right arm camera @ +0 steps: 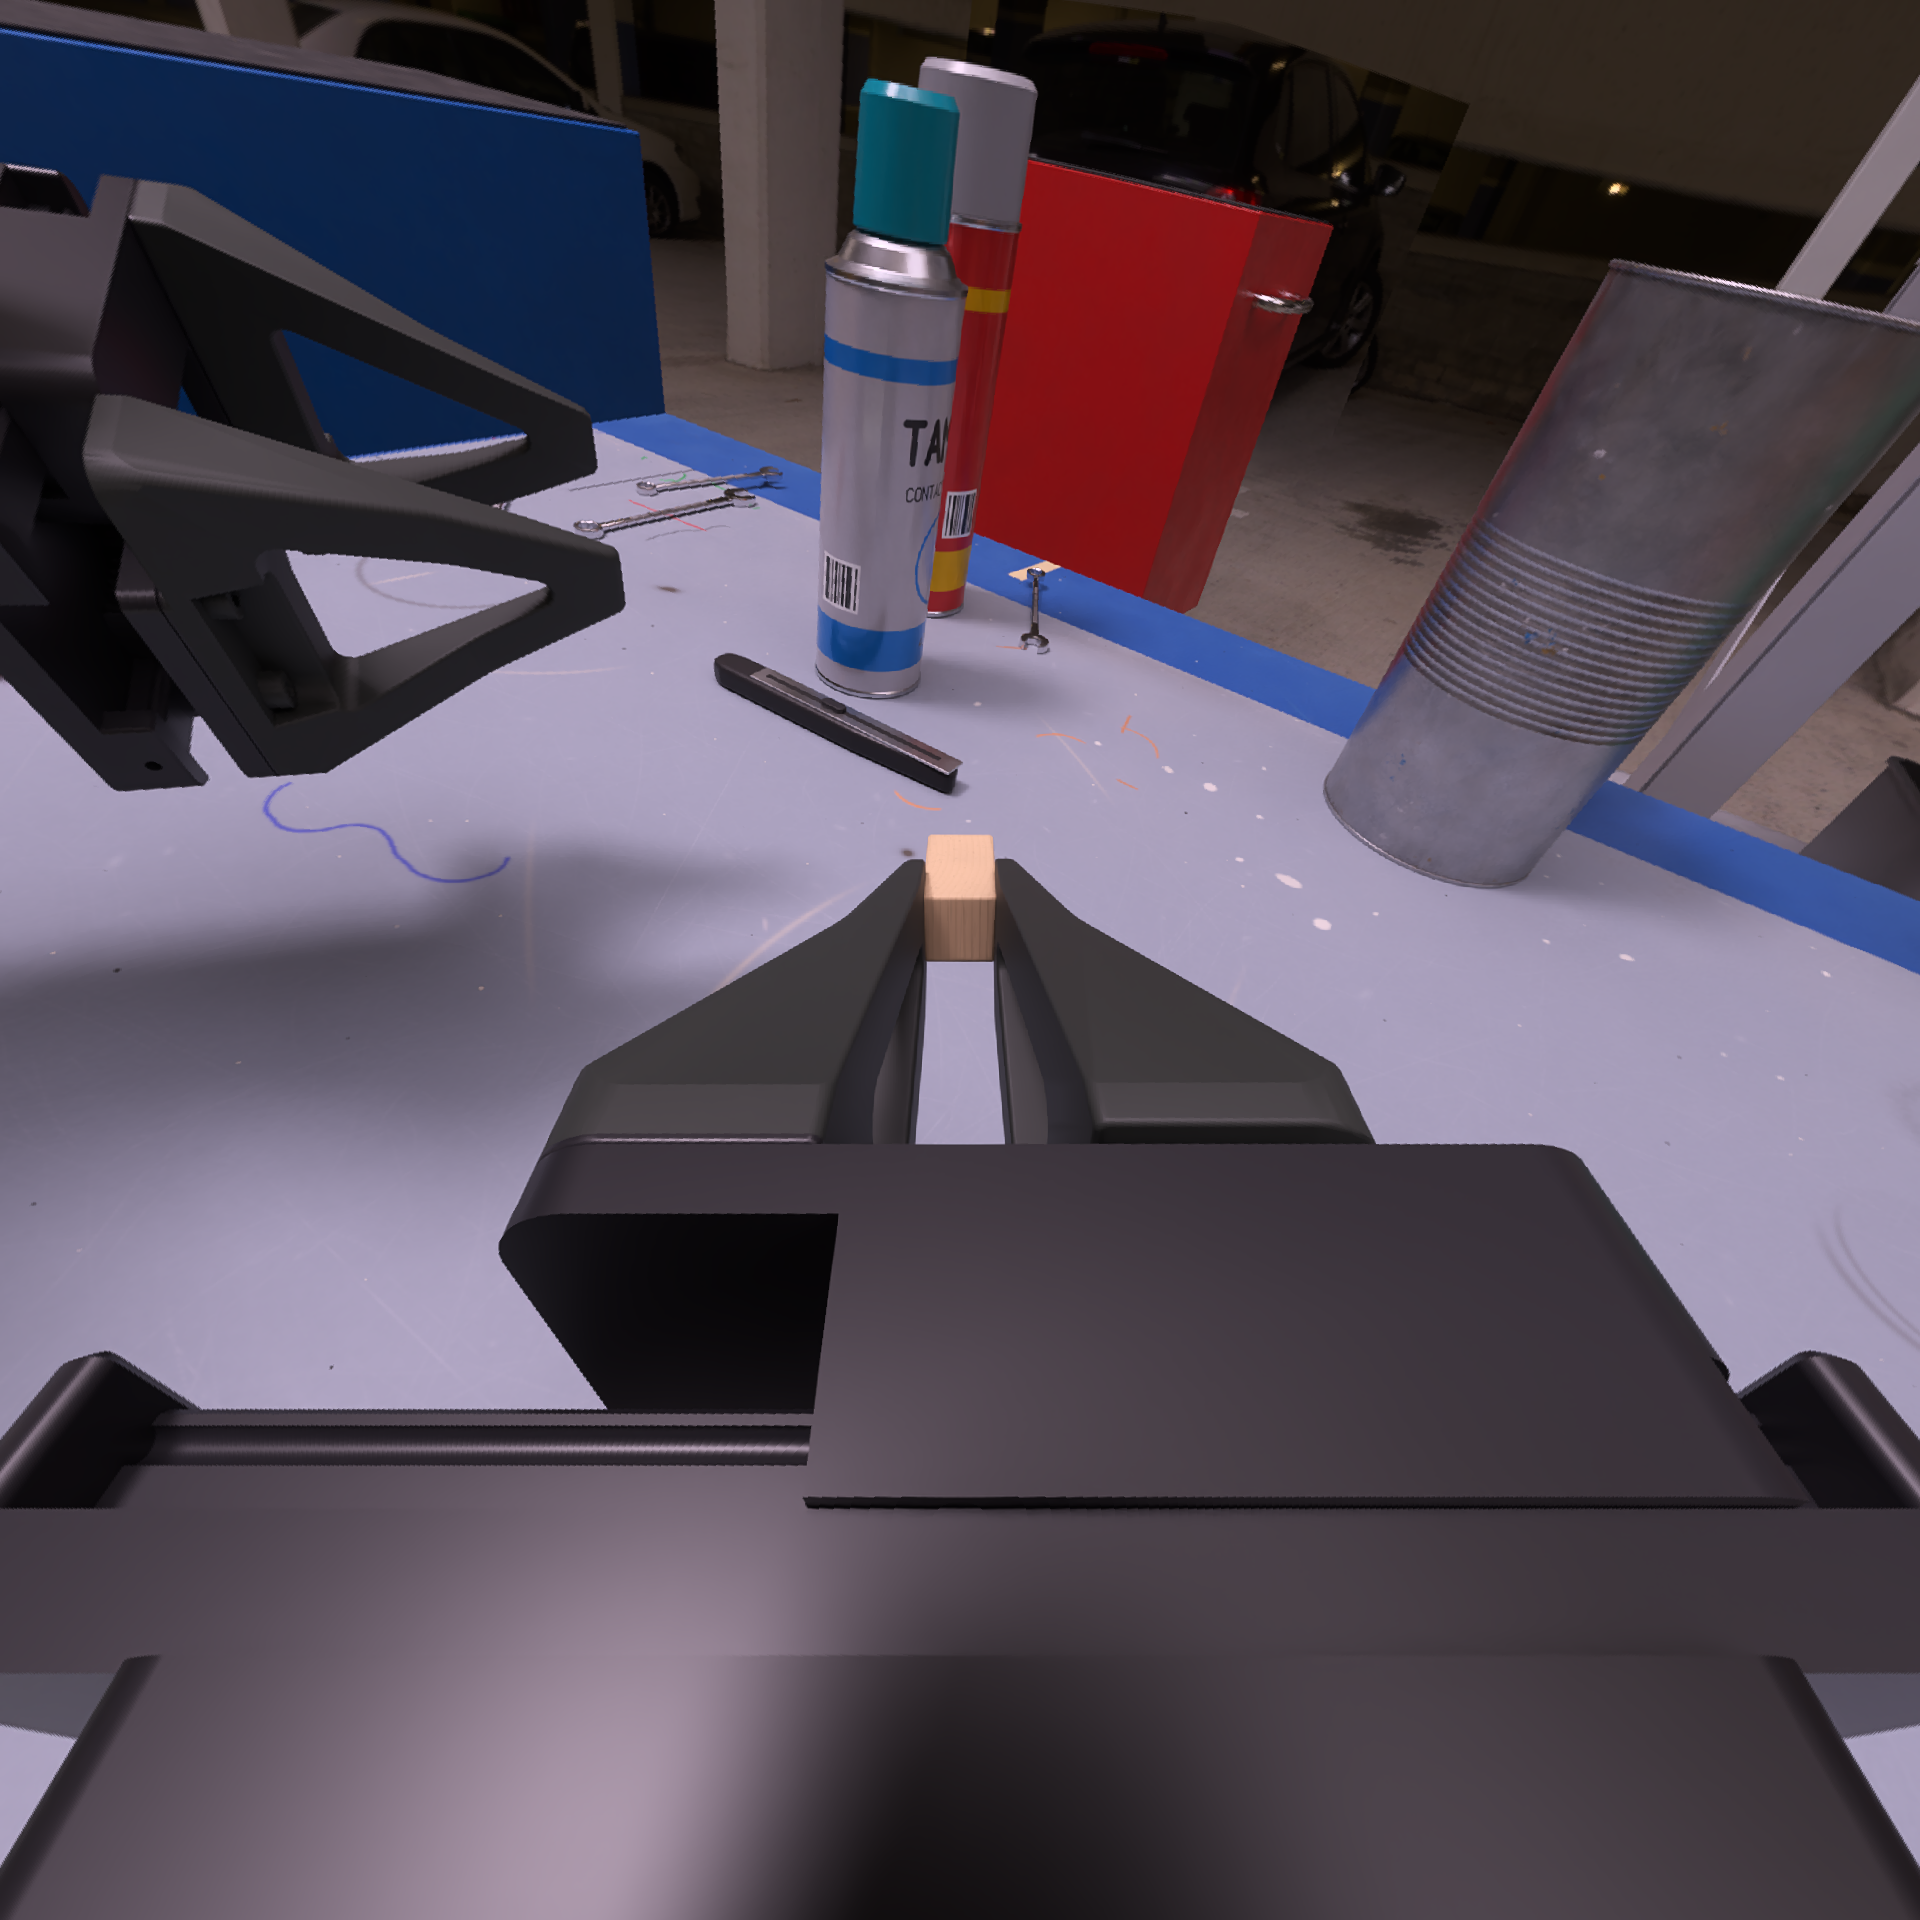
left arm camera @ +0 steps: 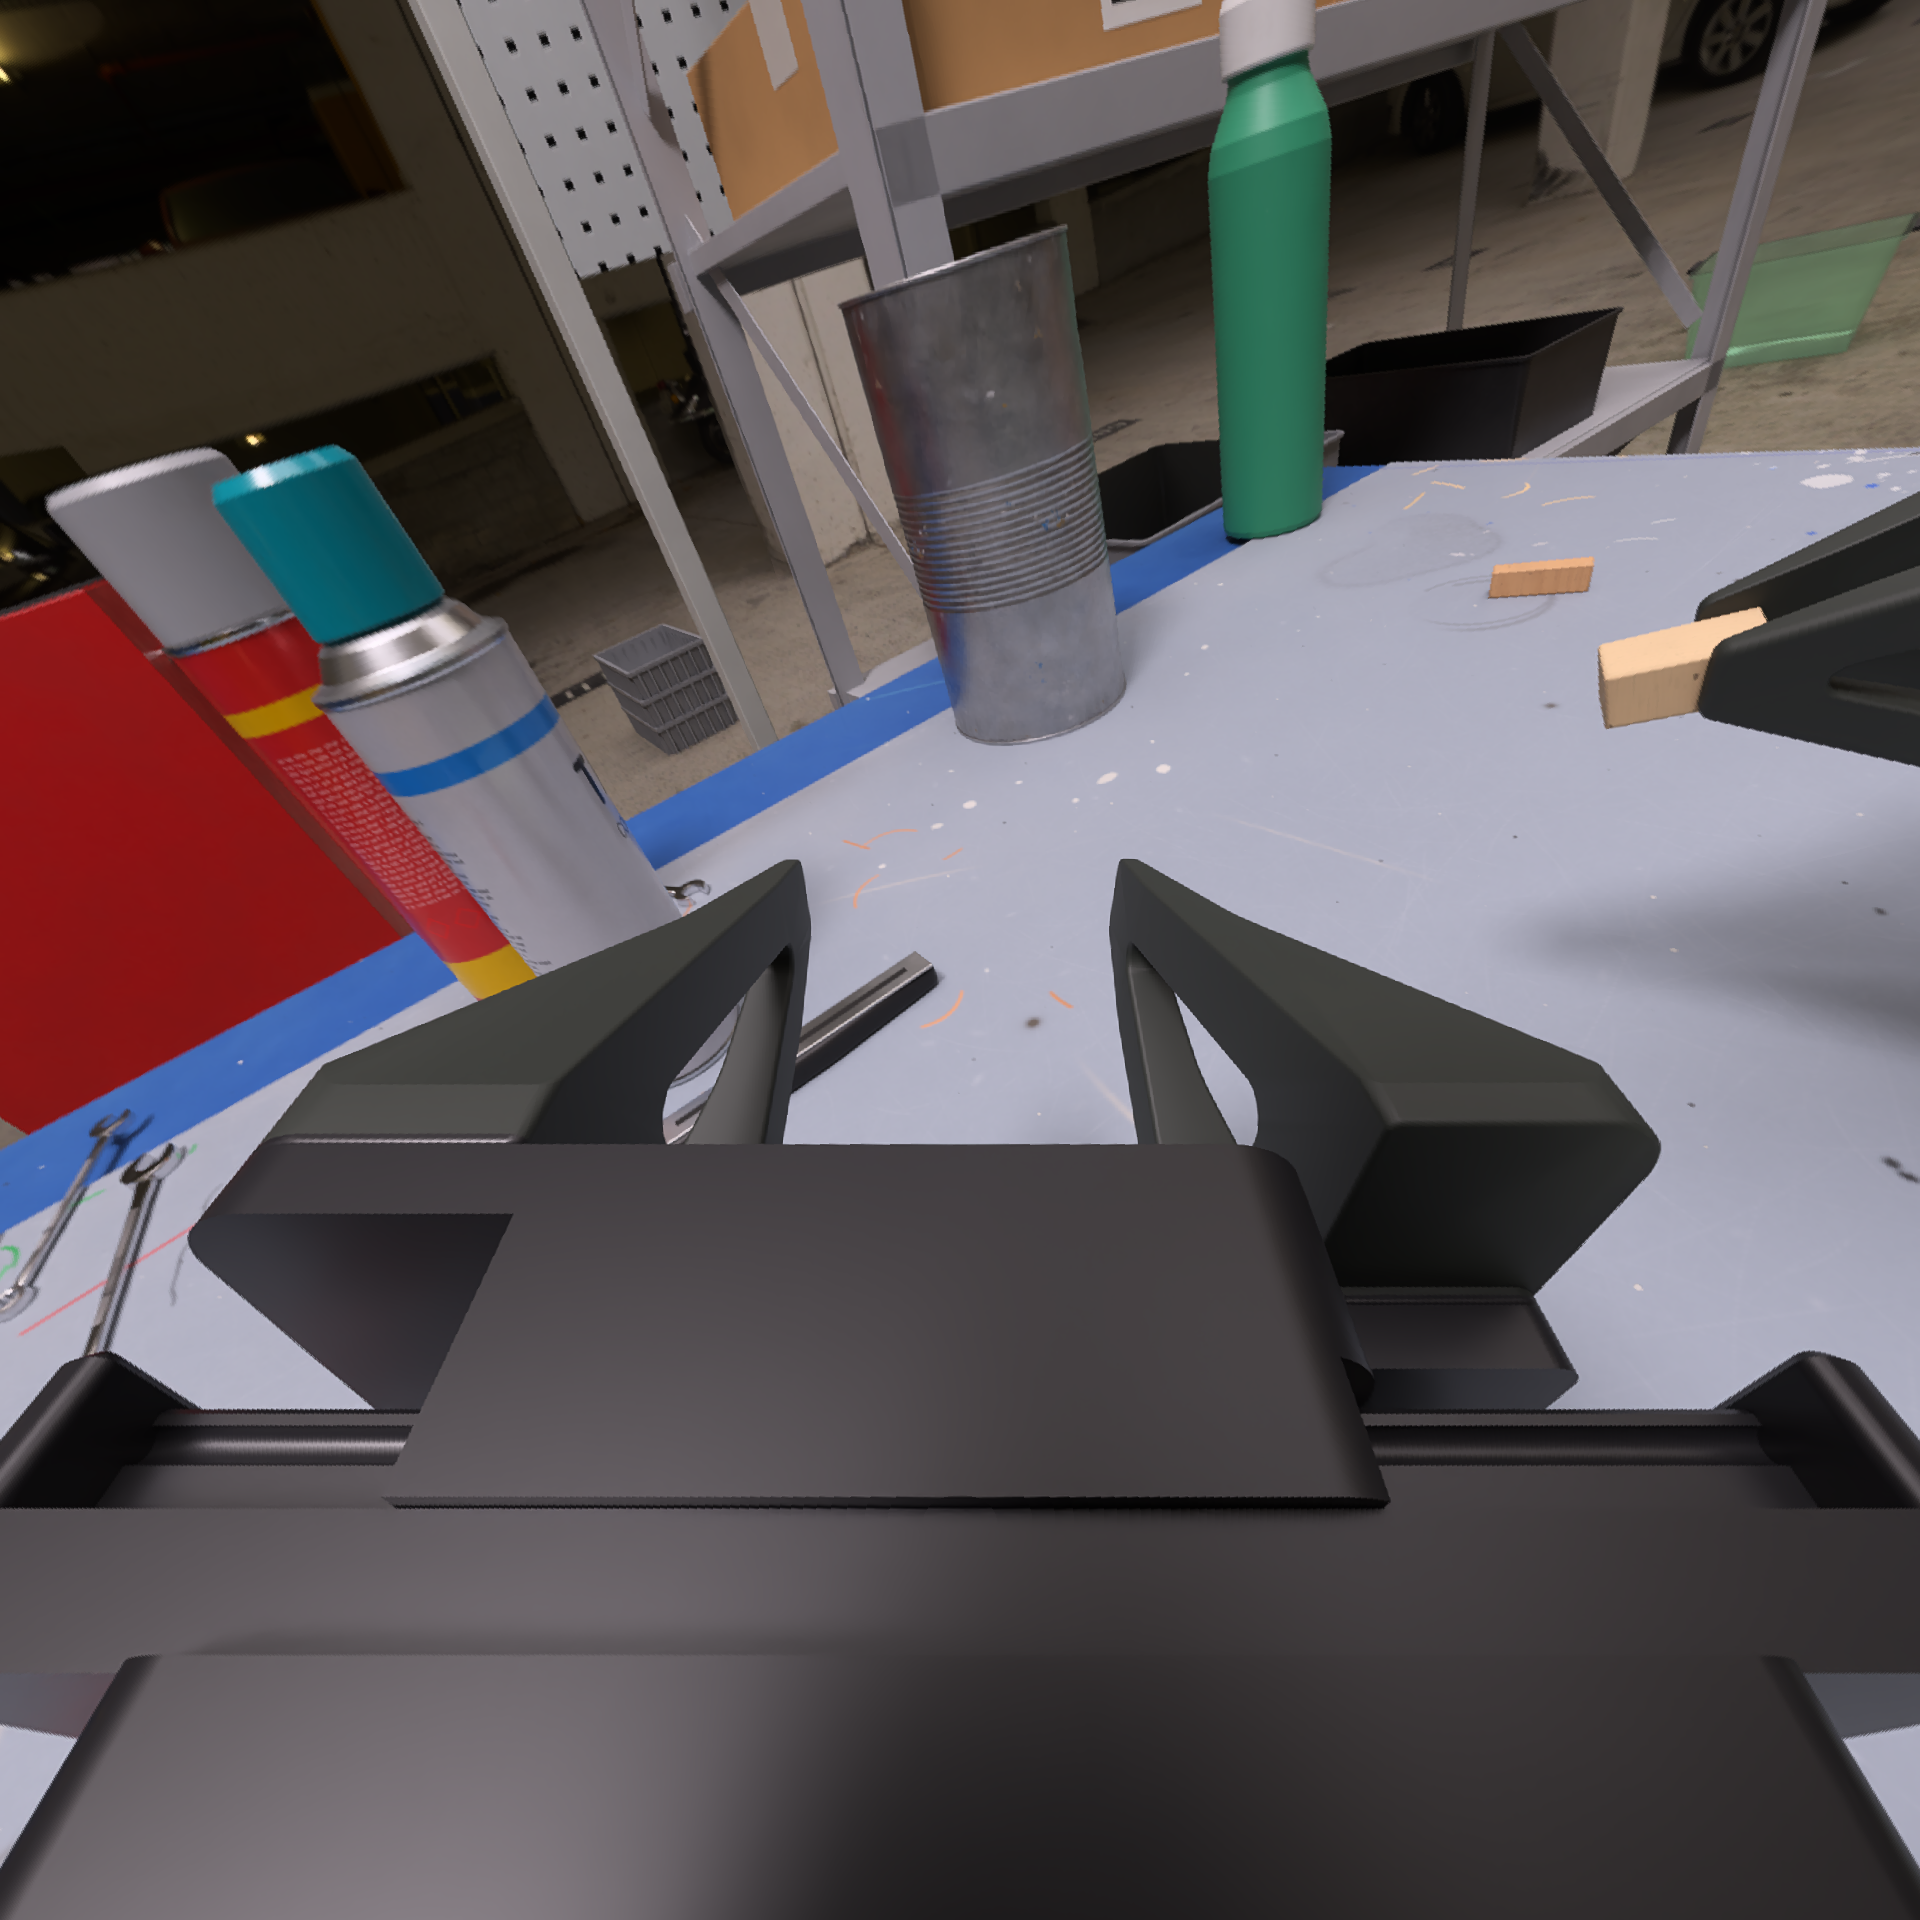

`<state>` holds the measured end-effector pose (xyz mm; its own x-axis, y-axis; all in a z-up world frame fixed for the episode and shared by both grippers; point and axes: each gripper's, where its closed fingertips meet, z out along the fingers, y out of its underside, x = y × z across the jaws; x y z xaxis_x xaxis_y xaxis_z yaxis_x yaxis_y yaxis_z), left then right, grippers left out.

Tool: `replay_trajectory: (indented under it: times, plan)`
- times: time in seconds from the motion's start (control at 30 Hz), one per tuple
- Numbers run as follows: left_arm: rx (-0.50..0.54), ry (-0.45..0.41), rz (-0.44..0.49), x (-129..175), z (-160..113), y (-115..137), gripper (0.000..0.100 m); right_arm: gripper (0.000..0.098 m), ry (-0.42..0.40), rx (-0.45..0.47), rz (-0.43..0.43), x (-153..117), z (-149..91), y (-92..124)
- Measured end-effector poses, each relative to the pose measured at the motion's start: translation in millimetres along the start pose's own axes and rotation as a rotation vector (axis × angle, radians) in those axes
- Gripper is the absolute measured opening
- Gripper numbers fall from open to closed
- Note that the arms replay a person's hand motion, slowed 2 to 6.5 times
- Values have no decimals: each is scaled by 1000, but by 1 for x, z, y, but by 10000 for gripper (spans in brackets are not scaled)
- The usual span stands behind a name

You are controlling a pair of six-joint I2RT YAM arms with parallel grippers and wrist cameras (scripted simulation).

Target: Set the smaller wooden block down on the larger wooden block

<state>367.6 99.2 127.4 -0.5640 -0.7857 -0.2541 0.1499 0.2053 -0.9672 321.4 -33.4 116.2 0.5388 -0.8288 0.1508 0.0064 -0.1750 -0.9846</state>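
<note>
The right gripper [right arm camera: 959,883] holds a block [right arm camera: 959,899] clamped between its fingers, above the bench [right arm camera: 312,1091]. The left gripper [left arm camera: 958,883] hangs empty, fingers apart. Another block [left arm camera: 1540,578] lies flat on the bench.

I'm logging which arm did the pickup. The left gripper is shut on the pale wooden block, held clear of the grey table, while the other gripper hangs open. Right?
Not quite: the right gripper, not the left, is shut on the pale wooden block, as the right wrist view shows. The block is clear of the grey table, and the left gripper hangs open.
</note>
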Motion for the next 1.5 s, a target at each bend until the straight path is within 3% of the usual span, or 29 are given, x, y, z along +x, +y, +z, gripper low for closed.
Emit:
replay_trajectory:
  times: [0.4,0.93,1.07,1.2,1.33,1.5]
  plan:
    - [-41,75,-108,3,5,8,487,108,-2,-6,-42,-5,0,1]
    - [-78,101,-105,8,9,16,483,107,30,49,-22,5,-6,-13]
    - [-80,105,-102,8,9,16,483,107,78,73,-24,21,-13,-32]
    - [-87,113,-103,10,9,18,483,108,164,125,-55,48,-27,-65]
    - [-92,123,-104,11,10,18,483,108,263,158,-83,84,-45,-93]
    - [-94,128,-103,12,10,18,483,108,376,110,-100,140,-58,-112]
